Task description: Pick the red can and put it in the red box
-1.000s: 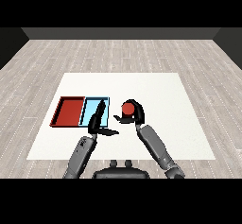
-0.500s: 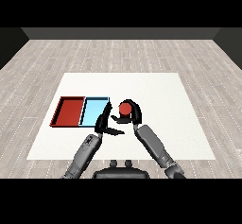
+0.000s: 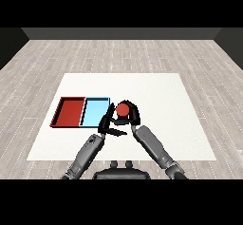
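Curling round the red can (image 3: 123, 109), the right hand (image 3: 132, 117) is seen just right of the light blue tray (image 3: 95, 112), its fingers arched over and beside the can so that only the can's top shows between them. Whether the can is lifted or resting on the surface (image 3: 156, 91) cannot be told from this view. The left hand (image 3: 107, 124) is held just beside it on the left, fingers mostly straight and pointing up toward the can, with the thumb reaching out to the right beneath it; it appears open and nothing is seen to be gripped by it, though contact with the can cannot be ruled out.

Beyond the hands, the light blue tray is found immediately to the left, and the red tray (image 3: 70, 112) is set touching its far side, further left again. Both trays are seen to hold nothing.

The step in hand is judged to be the grasp, or possibly a handover between the two hands, since the can is held at the middle and the red tray lies on the left side. For the next move, the can would need to be carried leftward, past the light blue tray, and lowered inside the red tray's rim before the fingers are released. A passage to the left hand may be called for, given the reach required.
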`<state>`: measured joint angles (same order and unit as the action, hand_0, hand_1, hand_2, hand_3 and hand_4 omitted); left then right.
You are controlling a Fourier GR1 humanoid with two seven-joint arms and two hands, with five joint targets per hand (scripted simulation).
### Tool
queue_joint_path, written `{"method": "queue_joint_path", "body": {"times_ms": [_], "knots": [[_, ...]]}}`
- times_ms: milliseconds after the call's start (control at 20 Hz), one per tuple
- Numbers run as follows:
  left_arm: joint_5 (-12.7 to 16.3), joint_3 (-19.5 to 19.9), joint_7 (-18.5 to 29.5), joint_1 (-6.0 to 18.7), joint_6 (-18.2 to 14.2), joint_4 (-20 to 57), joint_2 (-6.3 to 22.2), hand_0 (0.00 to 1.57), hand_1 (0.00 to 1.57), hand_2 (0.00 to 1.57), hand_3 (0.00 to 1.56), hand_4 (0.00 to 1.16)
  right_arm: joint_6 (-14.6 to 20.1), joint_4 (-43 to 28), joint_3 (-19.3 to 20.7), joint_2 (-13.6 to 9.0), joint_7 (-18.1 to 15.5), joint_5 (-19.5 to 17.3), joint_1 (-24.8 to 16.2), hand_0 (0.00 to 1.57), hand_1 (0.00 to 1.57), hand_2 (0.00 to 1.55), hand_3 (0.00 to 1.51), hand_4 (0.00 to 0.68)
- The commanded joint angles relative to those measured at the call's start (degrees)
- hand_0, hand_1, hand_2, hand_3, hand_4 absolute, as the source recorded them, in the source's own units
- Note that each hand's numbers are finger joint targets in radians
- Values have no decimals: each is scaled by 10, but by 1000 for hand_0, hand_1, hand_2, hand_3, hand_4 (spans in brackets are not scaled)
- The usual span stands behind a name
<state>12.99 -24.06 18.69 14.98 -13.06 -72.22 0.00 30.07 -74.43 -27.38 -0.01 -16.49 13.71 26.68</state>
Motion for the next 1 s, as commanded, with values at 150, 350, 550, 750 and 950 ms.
{"method": "queue_joint_path", "body": {"times_ms": [150, 350, 550, 750, 950], "knots": [[38, -6, 59, 20, 8, 69, 0, 0, 0, 0, 0, 0, -2, -5, -27, 0, -25, 17, -15, 1453, 1453, 1432, 1372, 625], [75, -62, 23, 47, -38, 44, 0, 0, 0, 0, 0, 0, 34, 4, -50, 0, -2, 46, 25, 1482, 1482, 1438, 1374, 620], [25, 19, 11, 18, 52, 26, 8, 0, 0, 0, 0, 0, 18, 17, -49, 0, -32, 58, 21, 1500, 1500, 1450, 1375, 618], [26, -42, 1, 18, -13, -5, 0, 0, 0, 0, 0, 0, 45, 16, -69, 0, -6, 56, 53, 1482, 1482, 1455, 1372, 632], [28, -69, 13, 29, -74, 2, 0, 0, 0, 0, 0, 291, -3, 31, -45, 0, -42, 46, 17, 1486, 1486, 1455, 1372, 642]]}}
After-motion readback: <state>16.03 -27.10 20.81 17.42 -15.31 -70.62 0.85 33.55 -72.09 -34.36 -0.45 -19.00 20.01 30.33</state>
